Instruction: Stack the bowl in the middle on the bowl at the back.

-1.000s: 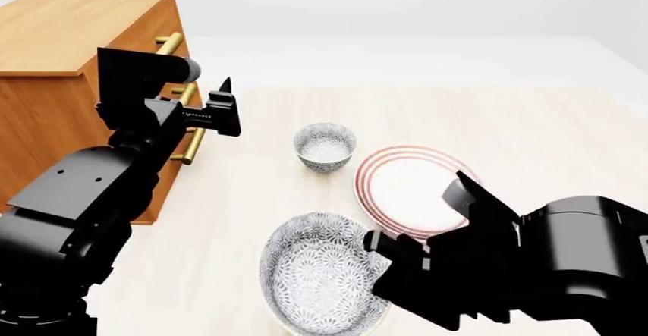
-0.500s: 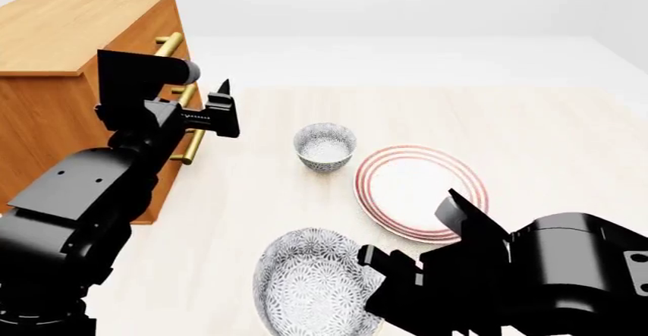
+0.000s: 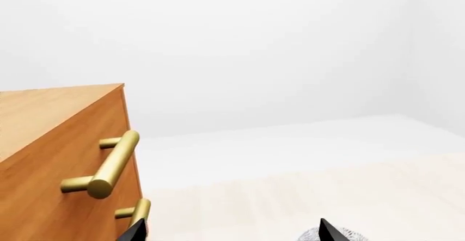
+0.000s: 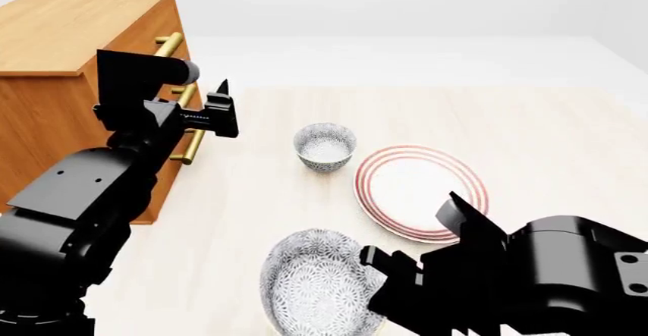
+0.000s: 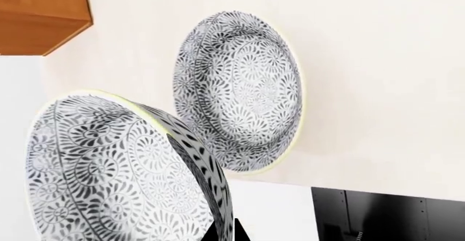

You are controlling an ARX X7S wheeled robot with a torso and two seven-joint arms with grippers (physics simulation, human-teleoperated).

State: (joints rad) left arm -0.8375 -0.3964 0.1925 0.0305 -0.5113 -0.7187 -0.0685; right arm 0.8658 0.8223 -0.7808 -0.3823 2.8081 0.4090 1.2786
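Observation:
My right gripper (image 4: 380, 271) (image 5: 224, 231) is shut on the rim of the bowl in the middle (image 4: 319, 283) (image 5: 123, 170), a white bowl with grey-blue floral speckle. It hangs tilted above the table's near part. The bowl at the back (image 4: 324, 146) stands upright farther off, and a sliver of it (image 3: 343, 235) shows in the left wrist view. Another identical bowl (image 5: 240, 88) rests on the table beyond the held one in the right wrist view. My left gripper (image 4: 221, 112) (image 3: 231, 233) hovers open and empty beside the dresser, left of the back bowl.
A white plate with red rings (image 4: 420, 192) lies right of the back bowl, just beyond my right arm. A wooden dresser (image 4: 61, 86) (image 3: 58, 159) with brass handles (image 3: 109, 167) stands at the left, close to my left arm.
My right gripper has drawn the held bowl slightly nearer and lower in the head view. The left arm has not moved.

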